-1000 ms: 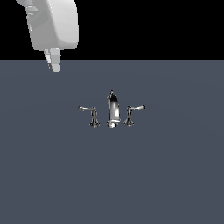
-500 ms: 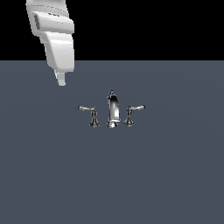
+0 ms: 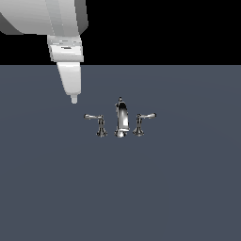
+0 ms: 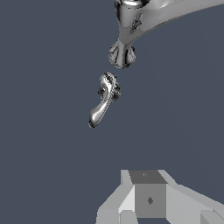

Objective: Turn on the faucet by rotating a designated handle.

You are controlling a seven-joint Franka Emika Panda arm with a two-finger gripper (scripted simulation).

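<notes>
The chrome faucet [image 3: 121, 120] stands mid-surface in the exterior view, with a tall curved spout between two small lever handles. The handle [image 3: 97, 123] is the one on the exterior view's left, with a thin, roughly level lever. My gripper [image 3: 74, 99] hangs above and to the exterior view's left of that lever, apart from it. Its fingers show as one narrow tapered tip, shut and empty. In the wrist view the handle [image 4: 105, 98] lies ahead of my fingers [image 4: 148, 199], with the spout [image 4: 131, 26] beyond it.
The right-hand handle [image 3: 141, 122] has an upward-tilted lever. The set stands on a flat dark grey surface [image 3: 179, 188]. Black background lies behind it.
My gripper has come down and toward the exterior view's right, closer to the left-hand handle. The faucet has not moved.
</notes>
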